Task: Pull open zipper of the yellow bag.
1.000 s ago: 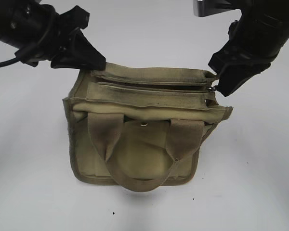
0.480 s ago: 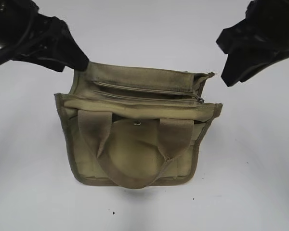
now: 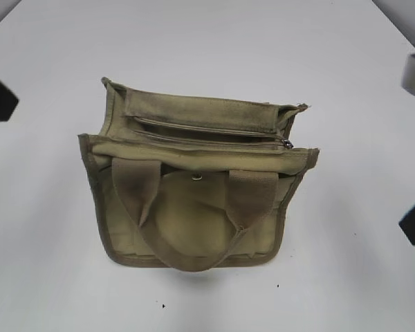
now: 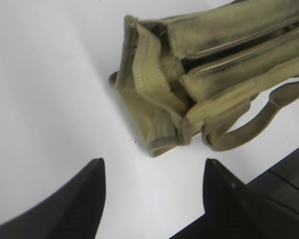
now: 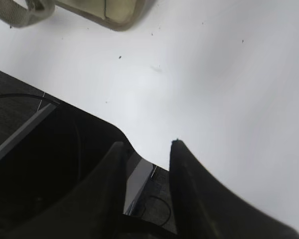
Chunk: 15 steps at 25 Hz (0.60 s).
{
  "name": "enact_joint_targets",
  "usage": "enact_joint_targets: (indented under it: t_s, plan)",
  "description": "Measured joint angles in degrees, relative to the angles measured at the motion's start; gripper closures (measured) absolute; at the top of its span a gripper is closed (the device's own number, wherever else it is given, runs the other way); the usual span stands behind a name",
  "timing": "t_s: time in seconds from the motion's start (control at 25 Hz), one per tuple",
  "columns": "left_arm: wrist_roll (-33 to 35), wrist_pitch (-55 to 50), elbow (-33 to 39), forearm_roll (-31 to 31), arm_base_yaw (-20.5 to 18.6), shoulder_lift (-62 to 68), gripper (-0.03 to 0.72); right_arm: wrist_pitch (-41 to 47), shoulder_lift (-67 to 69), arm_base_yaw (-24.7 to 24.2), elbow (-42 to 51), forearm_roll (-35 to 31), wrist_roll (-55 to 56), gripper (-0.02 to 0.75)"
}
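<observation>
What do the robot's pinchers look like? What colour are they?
They are black. The left gripper has two smooth, matte fingers that narrow to pointed tips, like dark wedges. The right gripper has two black fingers too, with rounder tips and a dark, boxy body behind them. A thin black cable curves across that body, beside a grey strip. No markings are visible.

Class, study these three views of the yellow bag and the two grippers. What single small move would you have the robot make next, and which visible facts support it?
Probably none beyond parking the arms. The zipper slider sits at the right end of the yellow bag, and the top gapes in the left wrist view. The left gripper and right gripper are open, holding nothing, clear of the bag.
</observation>
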State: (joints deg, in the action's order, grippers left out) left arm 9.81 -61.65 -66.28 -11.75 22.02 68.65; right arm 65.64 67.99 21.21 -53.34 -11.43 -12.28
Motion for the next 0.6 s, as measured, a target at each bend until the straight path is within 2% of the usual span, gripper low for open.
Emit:
enact_joint_targets:
  t_s: [0.32,0.6]
  plan:
    - [-2.1,-0.8,18.4,7.7,0.0,-24.8,0.216,-6.5,-25.8,0.0,18.3,0.0,-0.7,0.500]
    - [-2.1,-1.2,31.6,8.7,0.0,-46.8,0.225,-6.1,-46.3,0.0,24.2,0.0,-2.2,0.500]
